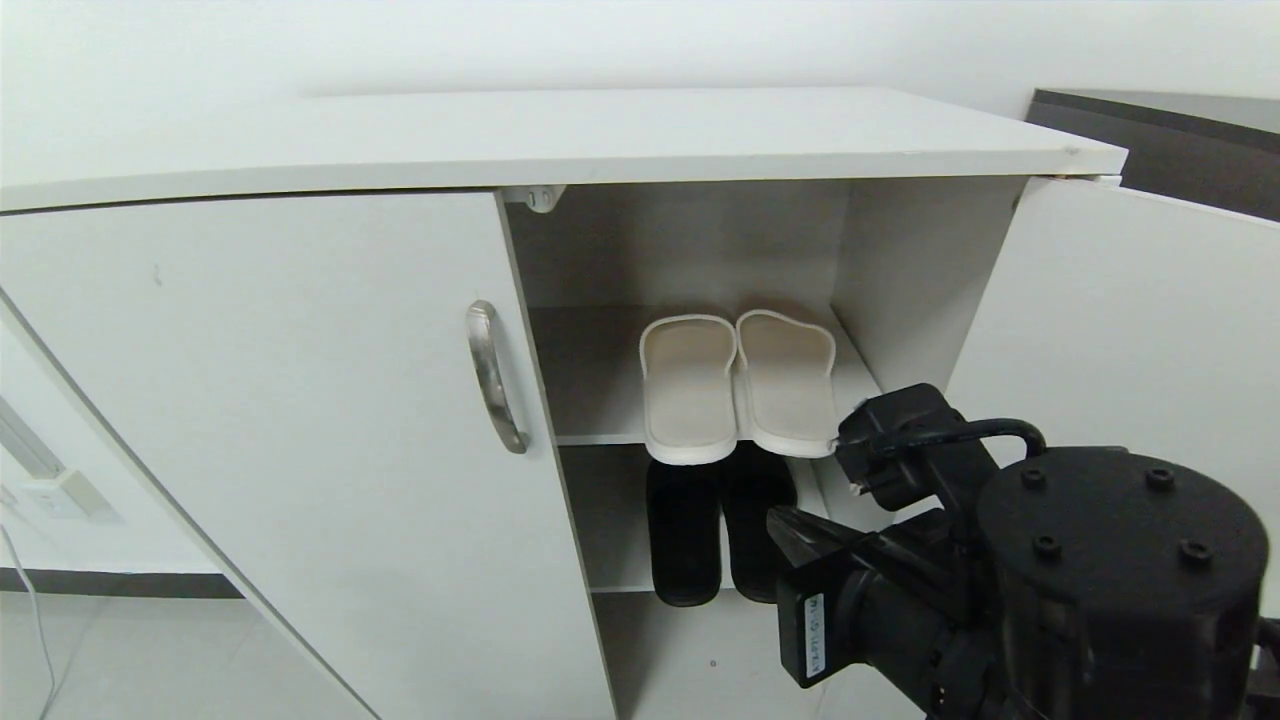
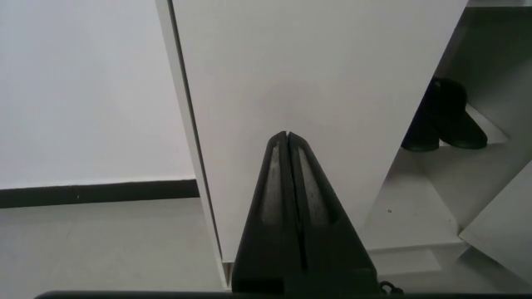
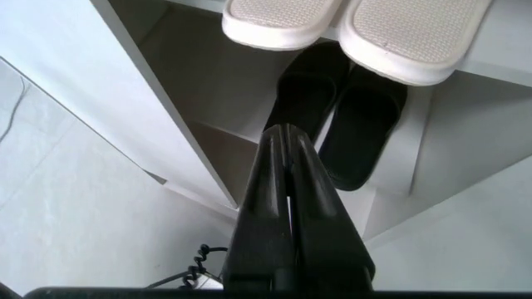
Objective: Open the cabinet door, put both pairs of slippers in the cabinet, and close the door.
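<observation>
The white cabinet point(image 1: 560, 130) has its right door point(image 1: 1130, 330) swung open and its left door point(image 1: 280, 420) closed. A white pair of slippers point(image 1: 735, 385) lies on the upper shelf, heels slightly over its edge. A black pair of slippers point(image 1: 715, 530) lies on the shelf below. My right gripper point(image 1: 790, 528) is just in front of the open compartment, level with the black pair. In the right wrist view this gripper point(image 3: 287, 133) is shut and empty, below the white slippers point(image 3: 357, 21) and before the black slippers point(image 3: 341, 116). My left gripper point(image 2: 287, 137) is shut and empty, facing the closed left door point(image 2: 316, 75).
A metal handle point(image 1: 493, 375) is on the left door near the middle edge. Grey floor point(image 2: 100, 249) lies to the cabinet's left, with a wall socket and cable point(image 1: 55, 495) low on the wall. The bottom compartment point(image 1: 700, 650) holds nothing.
</observation>
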